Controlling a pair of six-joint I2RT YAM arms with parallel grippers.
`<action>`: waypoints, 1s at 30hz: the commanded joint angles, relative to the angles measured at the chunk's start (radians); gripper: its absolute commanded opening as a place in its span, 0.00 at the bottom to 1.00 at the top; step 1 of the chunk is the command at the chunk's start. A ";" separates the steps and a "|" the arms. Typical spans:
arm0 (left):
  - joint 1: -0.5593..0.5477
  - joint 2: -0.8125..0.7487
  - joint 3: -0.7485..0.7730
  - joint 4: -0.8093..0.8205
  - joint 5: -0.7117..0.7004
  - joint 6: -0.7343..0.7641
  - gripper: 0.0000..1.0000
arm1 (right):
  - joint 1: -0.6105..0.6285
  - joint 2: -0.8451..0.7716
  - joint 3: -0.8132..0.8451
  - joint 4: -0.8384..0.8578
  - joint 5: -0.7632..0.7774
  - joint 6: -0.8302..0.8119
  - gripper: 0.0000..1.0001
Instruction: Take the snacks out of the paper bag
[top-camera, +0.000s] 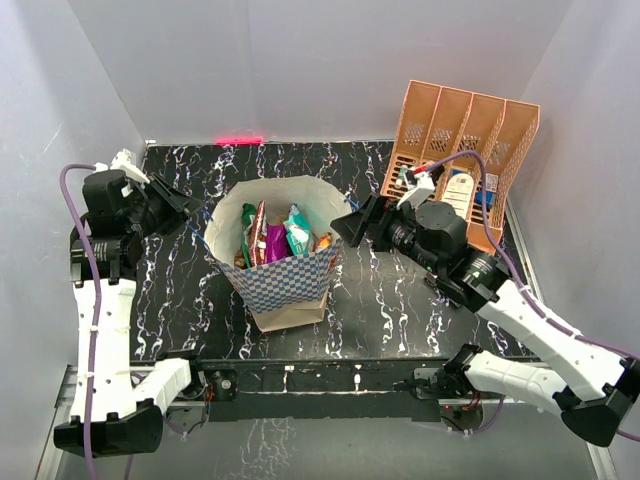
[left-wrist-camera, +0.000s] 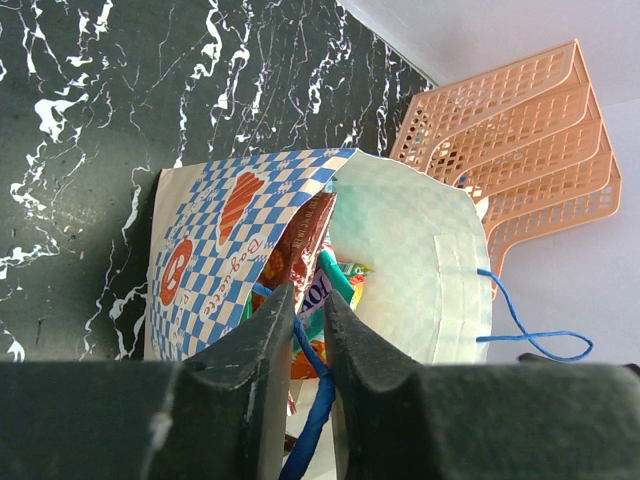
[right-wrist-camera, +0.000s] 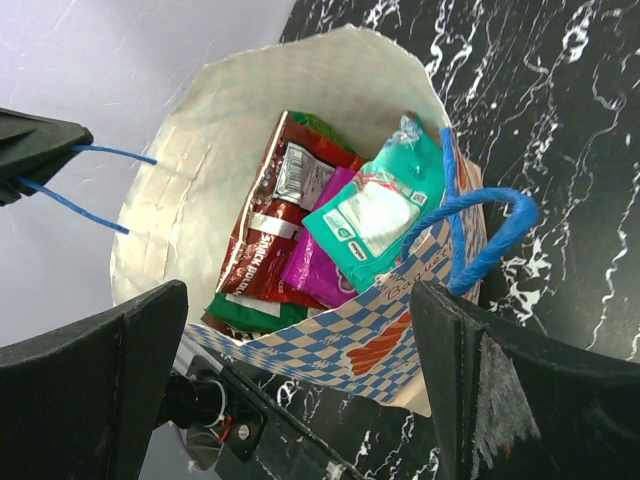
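The paper bag (top-camera: 290, 275) stands open mid-table, blue-checked outside, cream inside. The snacks stand in it: a red-brown chip bag (right-wrist-camera: 268, 235), a purple packet (right-wrist-camera: 318, 262), a teal packet (right-wrist-camera: 380, 205) and a green packet (right-wrist-camera: 250, 308). My left gripper (top-camera: 195, 212) is at the bag's left rim, shut on a blue cord handle (left-wrist-camera: 318, 350); it also shows in the left wrist view (left-wrist-camera: 308, 295). My right gripper (top-camera: 345, 228) is open and empty just right of the bag's rim. In the right wrist view (right-wrist-camera: 300, 300) its jaws stand wide apart over the bag's near wall.
A salmon-orange slotted rack (top-camera: 460, 130) stands at the back right, behind my right arm, with small items in it. The bag's other blue handle (right-wrist-camera: 480, 225) loops free near my right finger. Grey walls close in the black marbled table (top-camera: 380, 300).
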 joint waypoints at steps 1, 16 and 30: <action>-0.003 0.003 0.031 0.038 0.037 -0.019 0.12 | -0.002 0.009 -0.025 0.120 0.005 0.072 0.98; -0.003 -0.008 0.030 0.091 0.082 -0.077 0.00 | -0.003 0.064 -0.105 0.392 0.139 0.048 0.75; -0.002 0.006 0.027 0.120 0.108 -0.081 0.00 | -0.005 0.140 -0.115 0.548 0.088 -0.040 0.75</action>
